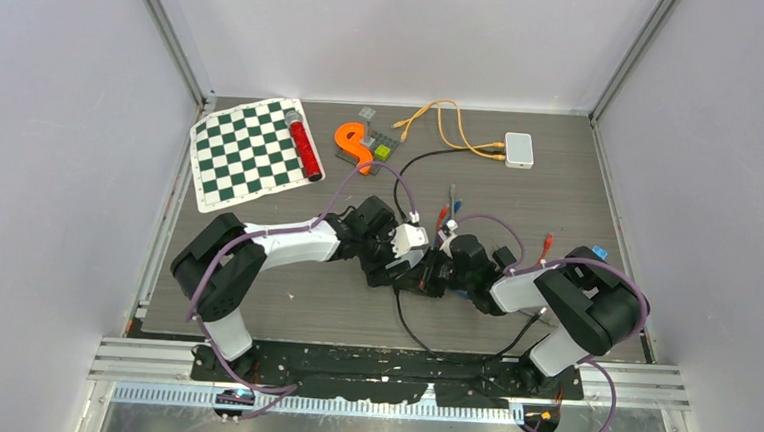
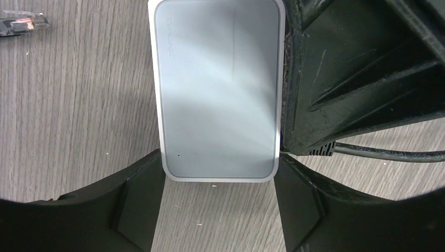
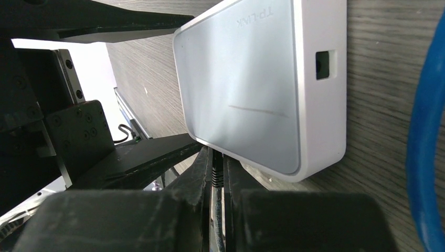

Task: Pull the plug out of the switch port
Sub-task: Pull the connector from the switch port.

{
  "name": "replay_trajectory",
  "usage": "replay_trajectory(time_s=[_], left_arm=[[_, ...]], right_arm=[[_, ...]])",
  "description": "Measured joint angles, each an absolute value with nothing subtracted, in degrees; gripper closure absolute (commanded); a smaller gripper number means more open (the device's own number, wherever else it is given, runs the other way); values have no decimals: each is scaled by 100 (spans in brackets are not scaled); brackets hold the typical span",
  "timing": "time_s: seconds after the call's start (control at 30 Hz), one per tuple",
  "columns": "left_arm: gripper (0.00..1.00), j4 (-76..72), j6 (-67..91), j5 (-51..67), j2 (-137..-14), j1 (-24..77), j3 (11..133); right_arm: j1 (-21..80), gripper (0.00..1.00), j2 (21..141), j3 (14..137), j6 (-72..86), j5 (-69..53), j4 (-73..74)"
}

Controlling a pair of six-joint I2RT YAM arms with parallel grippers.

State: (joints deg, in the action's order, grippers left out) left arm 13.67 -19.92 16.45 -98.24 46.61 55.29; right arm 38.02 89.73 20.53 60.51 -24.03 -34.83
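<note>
A white TP-Link switch [image 2: 218, 89] lies flat on the wooden table. My left gripper [image 2: 219, 164] is shut on it, one black finger against each long side of its near end. The black plug [image 3: 216, 169] sits in the switch's [image 3: 246, 89] near edge, with its black cable [image 2: 388, 153] trailing away. My right gripper [image 3: 216, 164] is shut on the plug, its fingers pressed flat against the strain relief right at the switch. The port holding the plug is hidden behind the fingers. From above, both grippers meet at the table's centre [image 1: 427, 271] and cover the switch.
A blue cable [image 3: 425, 131] runs close to the right of the switch. A loose clear plug [image 2: 21, 23] lies to the far left. At the back stand a second white box [image 1: 518, 149] with orange cables [image 1: 444, 120], an orange curved piece [image 1: 355, 144] and a chequered mat [image 1: 252, 153] with a red tube [image 1: 303, 143].
</note>
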Motion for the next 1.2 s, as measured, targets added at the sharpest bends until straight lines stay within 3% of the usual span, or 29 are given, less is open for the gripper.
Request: replay_trajectory(time_s=[0.47,0.93,1.2], left_arm=[[52,1658,-1946,1616,-9872,4707,5686],[52,1745,-1763,1734,-9953,4772,5811],[52,1811,-1719,1806,-9983,4788,5870]], right_arm=[[3732,95,9168,1712,6368,-2641,-4303],[3721,95,8361,2032,5603,-2650,-2569],[3721,91,8252,2045,5540,-2648,-2386]])
